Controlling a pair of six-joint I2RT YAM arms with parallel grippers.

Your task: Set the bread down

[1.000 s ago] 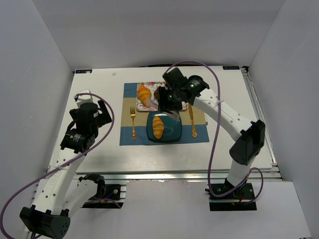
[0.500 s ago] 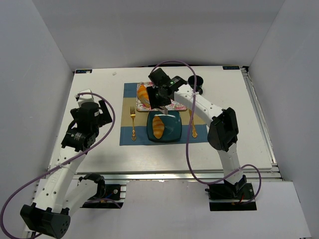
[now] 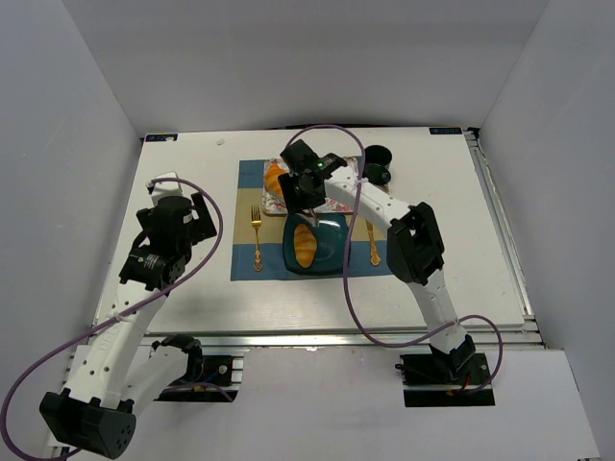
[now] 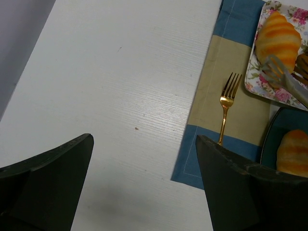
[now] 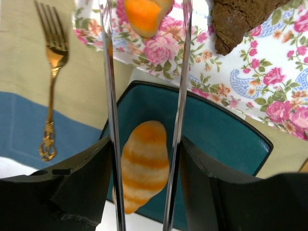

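One golden croissant already lies on the teal plate, the second croissant waits on the floral tray — we see the right gripper clamped on tongs whose spread arms straddle it, left gripper gaping empty.

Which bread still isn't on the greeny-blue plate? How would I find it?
Look for the blue-and-tan placemat in the middle of the white table; at its far end sits a flowery tray. On the tray's left side lies a golden-orange croissant with pale stripes. Its neighbour there is a dark brown croissant, and the other golden croissant lies on the teal plate.
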